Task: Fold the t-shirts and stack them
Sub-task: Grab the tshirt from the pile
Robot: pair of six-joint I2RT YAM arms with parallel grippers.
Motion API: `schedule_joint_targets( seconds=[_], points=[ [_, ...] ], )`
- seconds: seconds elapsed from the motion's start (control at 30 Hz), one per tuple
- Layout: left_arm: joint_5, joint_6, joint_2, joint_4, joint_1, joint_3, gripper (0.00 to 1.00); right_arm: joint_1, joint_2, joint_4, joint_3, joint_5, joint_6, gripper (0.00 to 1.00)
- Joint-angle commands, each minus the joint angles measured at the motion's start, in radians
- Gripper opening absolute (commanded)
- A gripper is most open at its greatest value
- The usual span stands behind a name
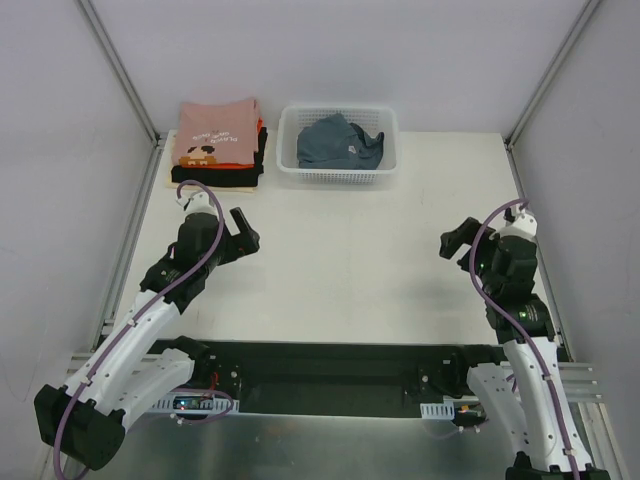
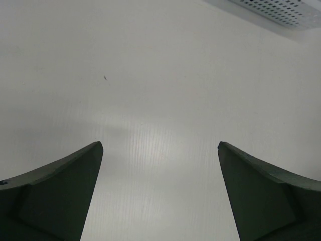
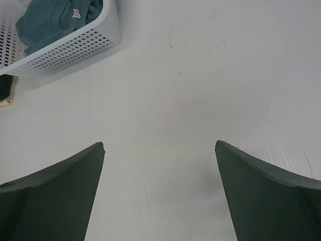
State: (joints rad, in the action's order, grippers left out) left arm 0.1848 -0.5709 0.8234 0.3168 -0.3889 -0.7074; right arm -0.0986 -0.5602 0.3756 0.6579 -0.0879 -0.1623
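A crumpled slate blue-grey t-shirt with a small pale mark lies in the white mesh basket at the back; it also shows in the right wrist view. A stack of folded t-shirts, pink with print on top, then orange-red, black and cream, sits at the back left. My left gripper is open and empty over the bare table, below the stack; in its wrist view only table lies between the fingers. My right gripper is open and empty at the right.
The white table is walled by grey panels on the left, right and back. The basket's corner shows in the left wrist view and in the right wrist view. The arm bases sit on a black rail at the near edge.
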Motion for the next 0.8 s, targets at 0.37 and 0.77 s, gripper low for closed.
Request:
schedule_joint_targets(
  seconds=[0.37, 0.77],
  points=[
    [0.044, 0.062, -0.032, -0.045, 0.007, -0.007, 0.99, -0.098, -0.214, -0.115, 0.255, 0.076, 0.144, 0.96],
    [0.016, 0.078, -0.004, -0.068, 0.007, 0.026, 0.99, -0.266, -0.797, -0.101, 0.741, -0.046, 0.204, 0.96]
  ],
)
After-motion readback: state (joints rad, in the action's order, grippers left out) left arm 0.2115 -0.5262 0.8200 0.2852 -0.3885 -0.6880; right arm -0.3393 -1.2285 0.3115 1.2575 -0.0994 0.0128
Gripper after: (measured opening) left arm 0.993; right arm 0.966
